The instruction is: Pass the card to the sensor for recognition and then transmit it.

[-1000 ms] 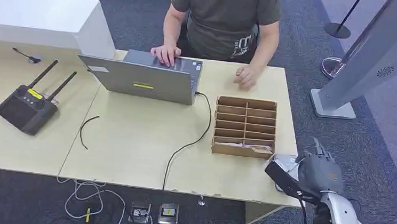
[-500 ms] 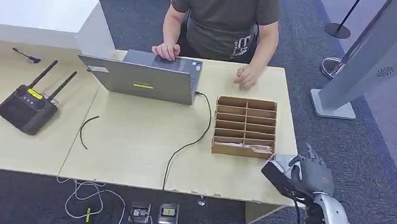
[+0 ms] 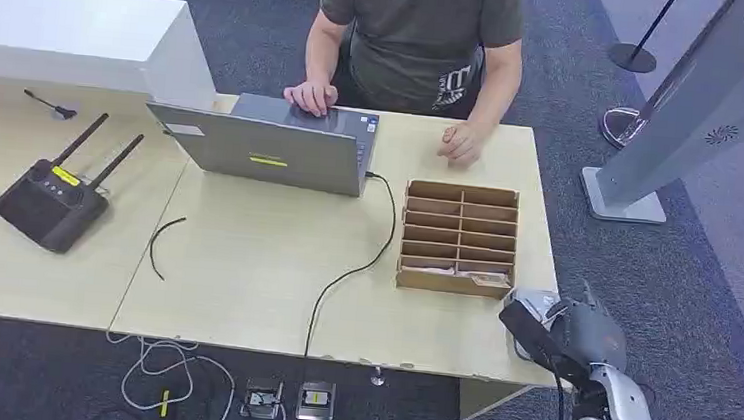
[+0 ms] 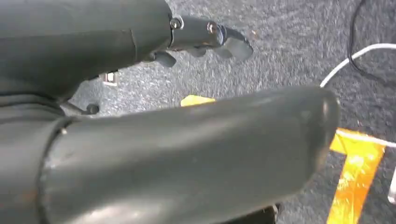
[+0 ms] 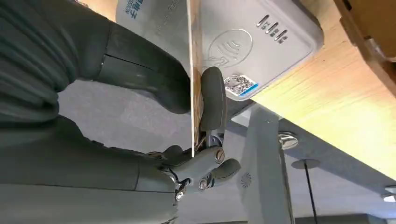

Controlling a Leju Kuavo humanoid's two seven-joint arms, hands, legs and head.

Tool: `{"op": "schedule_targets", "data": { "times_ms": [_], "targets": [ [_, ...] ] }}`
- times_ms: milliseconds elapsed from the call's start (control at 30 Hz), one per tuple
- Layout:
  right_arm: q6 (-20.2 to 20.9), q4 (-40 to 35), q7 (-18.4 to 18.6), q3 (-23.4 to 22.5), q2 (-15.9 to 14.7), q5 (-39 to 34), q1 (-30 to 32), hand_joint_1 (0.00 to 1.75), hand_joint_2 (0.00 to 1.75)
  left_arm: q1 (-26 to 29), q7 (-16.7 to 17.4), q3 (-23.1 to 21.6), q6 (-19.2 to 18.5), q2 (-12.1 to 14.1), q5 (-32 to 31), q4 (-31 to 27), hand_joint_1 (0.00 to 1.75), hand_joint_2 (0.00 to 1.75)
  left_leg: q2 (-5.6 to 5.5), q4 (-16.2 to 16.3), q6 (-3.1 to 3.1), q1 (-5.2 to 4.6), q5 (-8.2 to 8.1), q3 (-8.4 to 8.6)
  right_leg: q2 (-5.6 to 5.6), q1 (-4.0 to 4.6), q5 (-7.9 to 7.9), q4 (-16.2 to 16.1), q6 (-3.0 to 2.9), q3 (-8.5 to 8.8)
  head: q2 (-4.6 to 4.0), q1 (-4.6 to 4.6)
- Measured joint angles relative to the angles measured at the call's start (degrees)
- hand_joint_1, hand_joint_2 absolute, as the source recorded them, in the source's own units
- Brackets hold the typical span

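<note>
My right hand [image 3: 587, 334] hangs at the table's near right corner, just beside the grey-white card sensor [image 3: 531, 304]. In the right wrist view this hand [image 5: 140, 116] pinches a thin card [image 5: 192, 70] between thumb and finger. The card is seen edge-on, standing upright close over the sensor [image 5: 243, 42] with its wave symbol; I cannot tell whether they touch. My left hand [image 4: 177, 144] hangs over dark carpet, its fingers [image 4: 224, 39] stretched out with nothing in them.
A wooden divided box [image 3: 459, 237] stands just beyond the sensor, with cards in its front row. A person [image 3: 417, 33] sits at the far side with one hand on a laptop [image 3: 273, 147], whose cable [image 3: 353, 269] crosses the table. A black controller [image 3: 51, 203] lies far left.
My right hand has sunk a little, closer to the sensor at the table corner. The person's hands stay on the laptop and the table.
</note>
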Motion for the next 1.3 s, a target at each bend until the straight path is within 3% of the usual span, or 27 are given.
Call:
{"op": "schedule_targets", "data": {
  "times_ms": [300, 567, 767, 1100, 1300],
  "targets": [
    [-4.0, -1.8, 3.1, -0.3, -1.5, 4.2, 0.0, 1.75, 1.75, 0.0, 0.5, 0.0, 0.0, 0.3, -0.8, -0.7, 0.00, 0.00, 0.01, 0.0, -0.01, 0.00, 0.01, 0.01, 0.04, -0.01, 0.00, 0.0, 0.00, 0.00, 0.00, 0.04],
    [-2.6, -12.1, 5.8, -3.3, -4.2, 12.0, -1.0, 1.75, 1.75, -0.2, 0.7, 0.0, -0.4, 0.4, -1.9, -1.1, 0.00, 0.00, 0.05, 0.0, -0.01, 0.00, 0.02, 0.04, 0.05, 0.00, 0.01, 0.0, 0.00, 0.01, 0.00, 0.02],
    [-0.5, -18.2, 6.4, -5.9, -5.3, 14.0, -1.1, 1.75, 1.75, -0.8, 1.0, 0.0, -0.8, 0.4, -3.1, -1.1, 0.00, 0.00, 0.05, 0.0, -0.01, 0.00, 0.02, 0.05, 0.09, 0.00, 0.01, 0.0, 0.00, 0.03, 0.00, 0.02],
    [-0.3, -21.6, 5.7, -7.8, -5.6, 14.9, -1.1, 1.75, 1.75, -1.2, 1.1, 0.0, -1.0, 0.4, -4.0, -1.3, 0.00, 0.00, 0.05, 0.0, -0.01, 0.00, 0.02, 0.04, 0.07, 0.00, 0.01, 0.0, 0.00, 0.02, 0.00, 0.00],
    [-4.5, -21.4, 1.6, -8.1, -4.2, 17.2, -1.3, 1.75, 1.75, -1.5, 1.5, 0.0, -0.8, 0.2, -5.7, -1.7, 0.00, 0.00, 0.05, 0.0, -0.01, 0.00, 0.02, 0.03, 0.08, 0.00, 0.01, 0.0, 0.00, 0.03, 0.00, 0.02]
  ]
}}
